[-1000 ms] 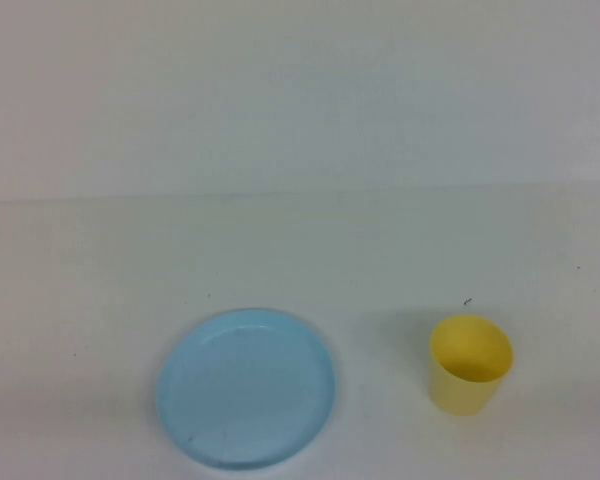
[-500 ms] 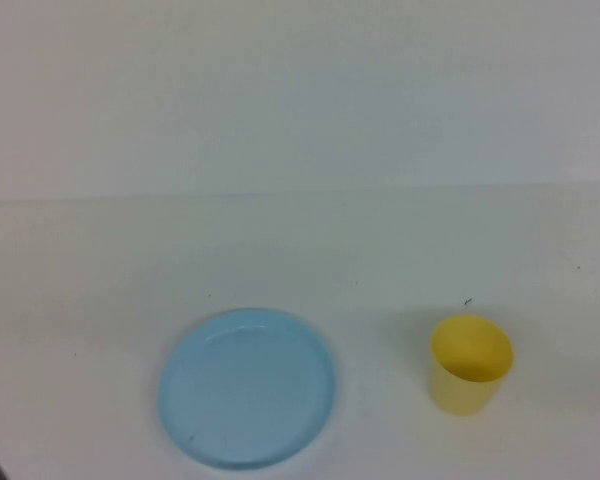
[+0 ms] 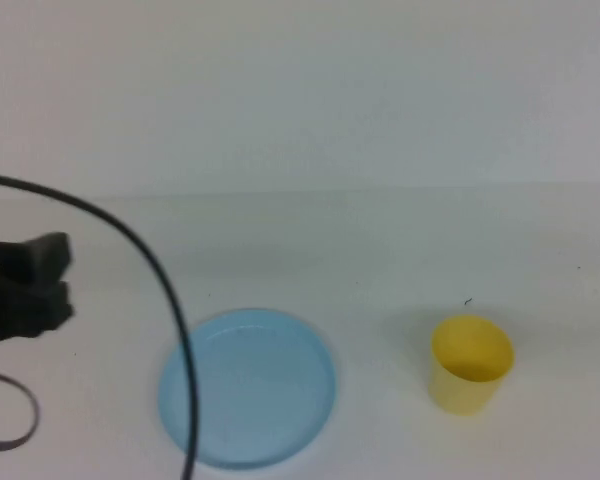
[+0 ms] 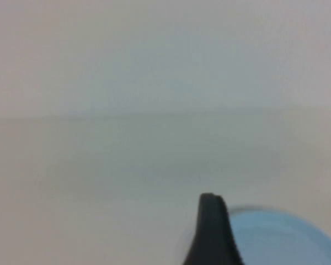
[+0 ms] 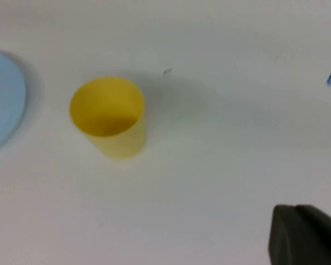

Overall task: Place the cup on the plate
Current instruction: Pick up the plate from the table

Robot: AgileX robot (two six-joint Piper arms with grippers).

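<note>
The small plain yellow plastic cup (image 3: 470, 363) stands upright and empty on the white counter (image 3: 380, 250), toward the near right corner; the round, shallow, light blue plastic plate (image 3: 247, 387) lies flat near the middle of the near edge, well apart from the cup, with bare counter between them; nothing rests on the plate. The left gripper (image 3: 25, 285) shows as a dark blocky shape at the left edge of the counter, level with the plate's far rim and beside it, touching neither plate nor cup; a black cable (image 3: 150, 270) arcs from the left edge across the plate's left side toward the near edge. In the left wrist view a single dark fingertip (image 4: 211, 232) stands before the plate's rim; whether this gripper is spread or closed cannot be told. The right gripper (image 5: 303, 234) appears only as a dark corner in its own wrist view, apart from the cup; its opening cannot be told, and it holds nothing visible.
</note>
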